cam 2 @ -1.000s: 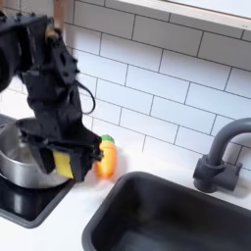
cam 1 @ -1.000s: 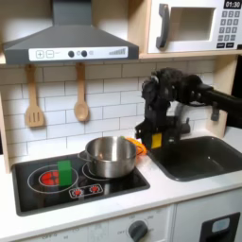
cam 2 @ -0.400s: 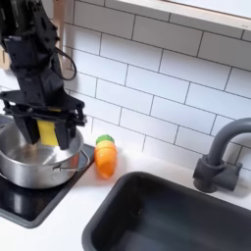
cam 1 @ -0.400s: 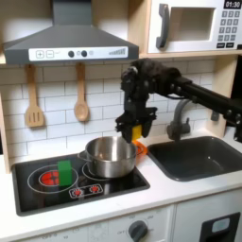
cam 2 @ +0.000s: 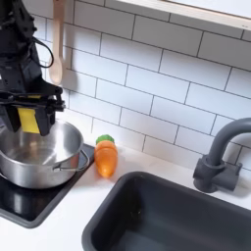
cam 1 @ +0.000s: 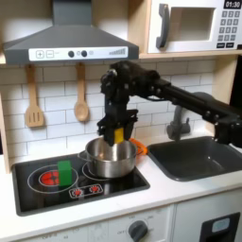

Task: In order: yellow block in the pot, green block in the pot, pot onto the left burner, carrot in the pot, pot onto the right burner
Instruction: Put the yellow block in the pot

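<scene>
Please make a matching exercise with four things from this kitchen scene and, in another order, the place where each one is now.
Things:
1. yellow block
2. green block
3. carrot
4. pot

Places:
A. on the counter between pot and sink
B. on the burner at the first exterior view's left
C. held in the tool above the pot
D. on the burner at the first exterior view's right

Pairs: 1-C, 2-B, 3-A, 4-D

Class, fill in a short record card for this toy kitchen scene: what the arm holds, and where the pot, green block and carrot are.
pincer: shut on the yellow block, held above the pot
pot: silver, on the cooktop's burner at the first exterior view's right
green block: standing on the other burner
carrot: on the counter between pot and sink
</scene>
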Available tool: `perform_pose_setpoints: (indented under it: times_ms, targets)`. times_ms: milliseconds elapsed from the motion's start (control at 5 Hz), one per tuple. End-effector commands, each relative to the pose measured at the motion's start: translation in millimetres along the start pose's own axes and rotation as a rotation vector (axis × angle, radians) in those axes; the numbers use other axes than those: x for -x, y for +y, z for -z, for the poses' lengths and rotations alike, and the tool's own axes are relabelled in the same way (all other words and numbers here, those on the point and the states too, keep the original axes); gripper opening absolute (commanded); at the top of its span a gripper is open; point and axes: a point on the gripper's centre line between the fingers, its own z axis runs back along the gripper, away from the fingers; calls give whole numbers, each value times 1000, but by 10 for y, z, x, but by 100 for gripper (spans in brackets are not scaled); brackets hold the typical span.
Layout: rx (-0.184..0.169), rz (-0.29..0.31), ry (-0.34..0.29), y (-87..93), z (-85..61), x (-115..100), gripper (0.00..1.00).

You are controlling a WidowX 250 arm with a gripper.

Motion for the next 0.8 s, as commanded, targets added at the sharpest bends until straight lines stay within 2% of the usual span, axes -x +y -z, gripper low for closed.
perform_pose_setpoints:
  times_ms: [0,200,400,600]
  targets:
    - [-12,12,78,3,319,-25,0]
    - [-20,15,117,-11,449,-20,17]
    - [-16,29,137,-57,524,14,63]
    - [-17,42,123,-74,489,7,60]
